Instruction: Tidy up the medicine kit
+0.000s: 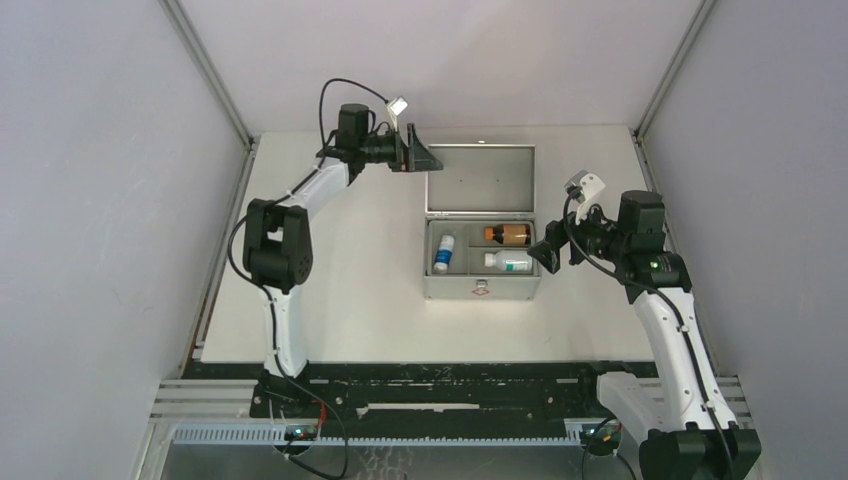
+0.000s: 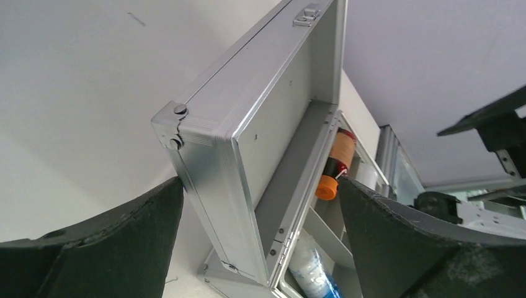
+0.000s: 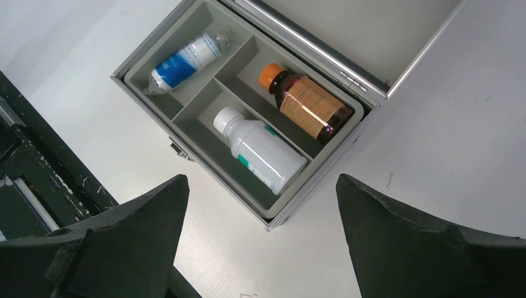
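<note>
The medicine kit (image 1: 480, 285), a grey metal box, stands open mid-table with its lid (image 1: 480, 178) raised at the back. Its grey insert holds a blue-white bottle (image 1: 443, 252) on the left, an amber bottle with an orange cap (image 1: 508, 234) and a white bottle (image 1: 508, 262). My left gripper (image 1: 415, 155) is open at the lid's upper left corner; in the left wrist view (image 2: 260, 186) the lid's edge (image 2: 211, 161) lies between its spread fingers. My right gripper (image 1: 548, 255) is open and empty, hovering beside the kit's right end (image 3: 262, 180), above the white bottle (image 3: 263, 149).
The white table (image 1: 340, 300) is enclosed by pale walls on the left, right and back. A black rail (image 1: 450, 385) runs along the near edge by the arm bases. The kit's front latch (image 1: 482, 290) faces the arms.
</note>
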Robot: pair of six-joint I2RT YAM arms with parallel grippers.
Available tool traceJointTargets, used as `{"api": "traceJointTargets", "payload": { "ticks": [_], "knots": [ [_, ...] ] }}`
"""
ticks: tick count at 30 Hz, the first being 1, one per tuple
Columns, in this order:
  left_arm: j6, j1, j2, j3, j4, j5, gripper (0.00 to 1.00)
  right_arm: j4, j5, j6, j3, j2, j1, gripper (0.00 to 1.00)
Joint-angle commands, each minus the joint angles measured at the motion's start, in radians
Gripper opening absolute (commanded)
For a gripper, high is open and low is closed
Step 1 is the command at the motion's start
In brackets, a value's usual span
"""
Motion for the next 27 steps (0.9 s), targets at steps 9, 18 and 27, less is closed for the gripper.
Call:
{"api": "traceJointTargets", "payload": {
  "ticks": [9,18,27],
  "knots": [
    [0.233,-0.038,-0.195,0.022,-0.13,0.234,0.95,0.032,0.003,-0.009,0.003,-0.029,-0.001,0.88],
    [0.722,-0.114,-0.292,0.079,-0.591,0.171,0.95,0.019,0.016,-0.005,0.002,-0.058,-0.002,0.88],
    [1.009,-0.277,-0.583,-0.224,-0.669,-0.049,0.98,-0.152,0.031,-0.136,0.034,-0.215,-0.01,0.87]
  ]
}}
